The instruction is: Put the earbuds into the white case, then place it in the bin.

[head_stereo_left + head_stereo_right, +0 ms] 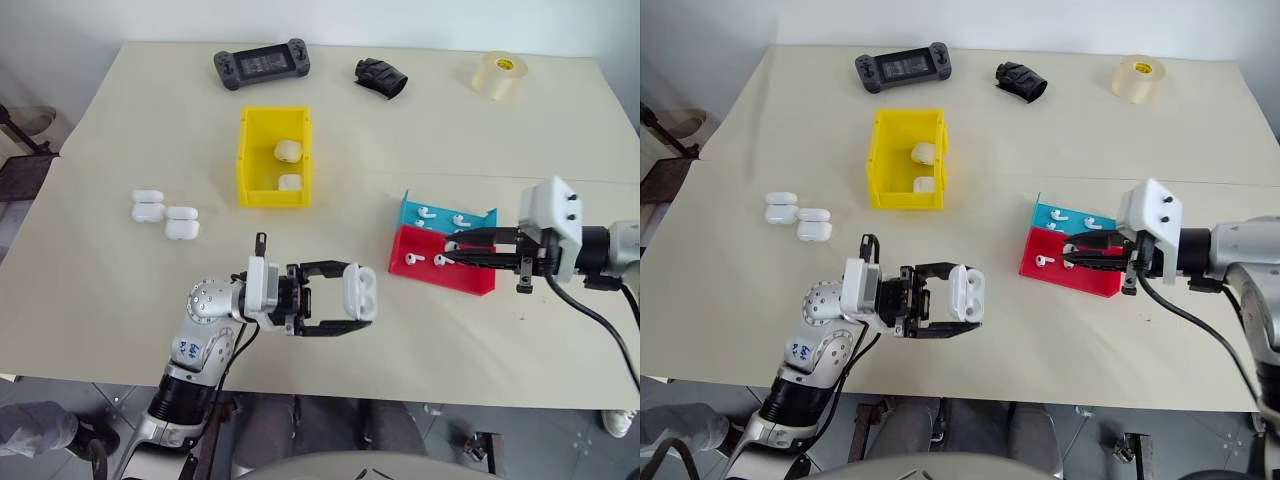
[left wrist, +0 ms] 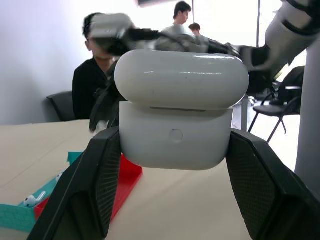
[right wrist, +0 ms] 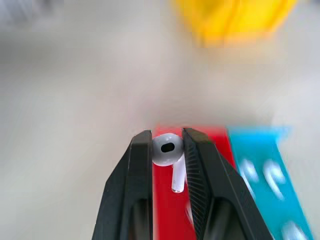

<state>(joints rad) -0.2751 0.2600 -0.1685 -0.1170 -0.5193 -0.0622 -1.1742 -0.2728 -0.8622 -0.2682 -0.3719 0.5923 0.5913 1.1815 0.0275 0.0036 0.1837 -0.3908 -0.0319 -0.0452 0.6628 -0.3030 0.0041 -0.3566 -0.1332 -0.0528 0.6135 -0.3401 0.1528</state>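
My left gripper (image 1: 350,298) is shut on a white case (image 1: 361,291), held above the near table with its lid up; the left wrist view looks at the case (image 2: 180,100) from behind. Over the red tray (image 1: 470,278), my right gripper (image 1: 449,251) is shut on one earbud (image 3: 167,148), stem hanging down. More earbuds (image 1: 412,259) lie in the red tray and in the blue tray (image 1: 408,213) behind it. The yellow bin (image 1: 244,160) stands mid-table, left of the trays, with two cases (image 1: 288,150) inside.
Two more white cases (image 1: 148,205) lie on the table left of the bin. At the far edge sit a game controller (image 1: 262,66), a black object (image 1: 381,77) and a tape roll (image 1: 500,74). People (image 2: 95,75) sit in the background beyond the table.
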